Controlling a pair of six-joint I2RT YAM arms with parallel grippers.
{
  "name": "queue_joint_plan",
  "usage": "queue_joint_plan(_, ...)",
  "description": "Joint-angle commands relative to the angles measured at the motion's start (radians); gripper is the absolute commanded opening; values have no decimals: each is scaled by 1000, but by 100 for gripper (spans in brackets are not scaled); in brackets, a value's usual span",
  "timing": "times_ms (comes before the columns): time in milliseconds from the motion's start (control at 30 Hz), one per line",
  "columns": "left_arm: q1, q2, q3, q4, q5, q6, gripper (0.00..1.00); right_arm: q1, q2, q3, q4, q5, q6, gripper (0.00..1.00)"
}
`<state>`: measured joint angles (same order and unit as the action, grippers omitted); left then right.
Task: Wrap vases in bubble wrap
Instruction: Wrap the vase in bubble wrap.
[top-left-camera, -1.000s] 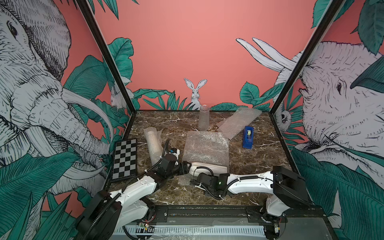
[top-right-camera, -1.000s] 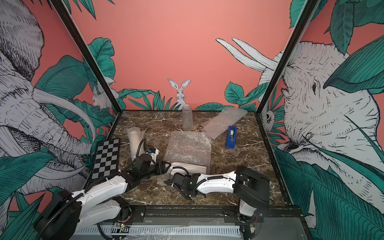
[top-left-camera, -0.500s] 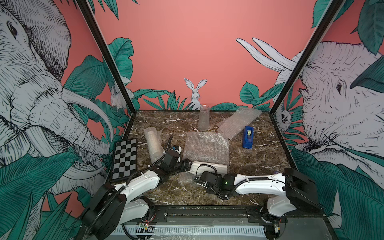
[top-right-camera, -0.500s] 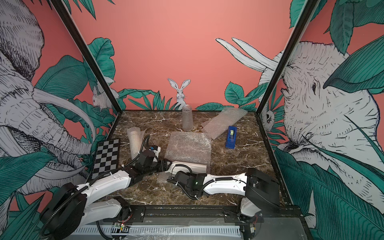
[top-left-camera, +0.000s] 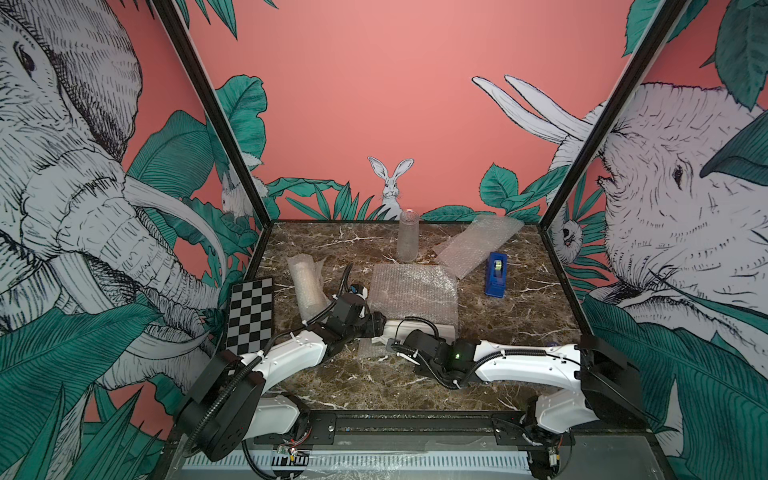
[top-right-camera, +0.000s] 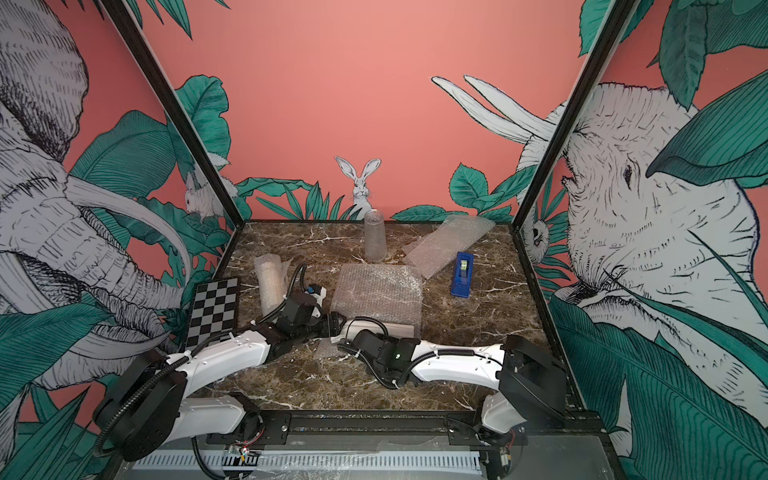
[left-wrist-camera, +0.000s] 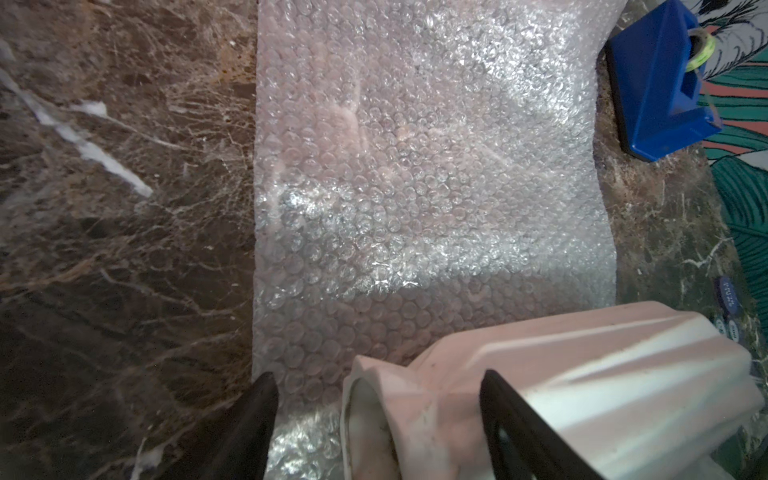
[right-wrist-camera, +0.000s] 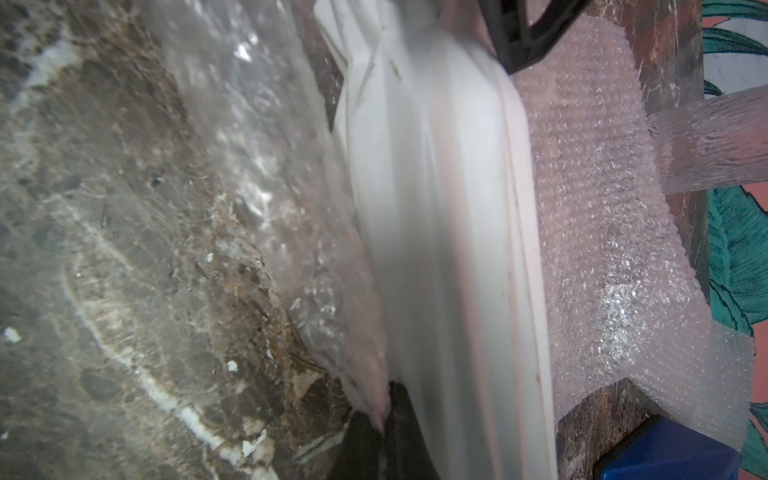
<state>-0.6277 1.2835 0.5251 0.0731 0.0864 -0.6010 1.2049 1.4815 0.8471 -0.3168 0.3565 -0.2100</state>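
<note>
Two robot arms meet at the middle of a marble desk (top-left-camera: 519, 324). A white ribbed vase (top-left-camera: 442, 331) lies on its side across the 6 o'clock edge of a bubble wrap sheet (top-left-camera: 415, 291). The left pincer (left-wrist-camera: 376, 376) stands wide, straddling the vase's flared mouth. The right pincer (right-wrist-camera: 380, 419) is narrow, pinching the sheet's near edge, lifted against the vase. A glass vase (top-left-camera: 407, 237) stands at 12 o'clock
</note>
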Motion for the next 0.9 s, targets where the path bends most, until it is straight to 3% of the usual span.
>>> queue_joint_plan(0, -5, 10, 24, -24, -2, 28, 78, -11, -8, 37, 19, 22, -3, 11)
queue_joint_plan(267, -4, 21, 39, -25, -12, 44, 78, -27, 15, 52, 39, 73, 0, 17)
queue_joint_plan(533, -5, 26, 50, -27, -16, 50, 79, -33, 7, 42, 55, 116, 1, 33)
queue_joint_plan(700, -5, 37, 56, -26, -17, 52, 79, -36, -4, 42, 67, 138, -8, 33)
queue_joint_plan(867, -5, 42, 65, -29, -15, 56, 79, -39, 3, 49, 69, 144, -22, 24)
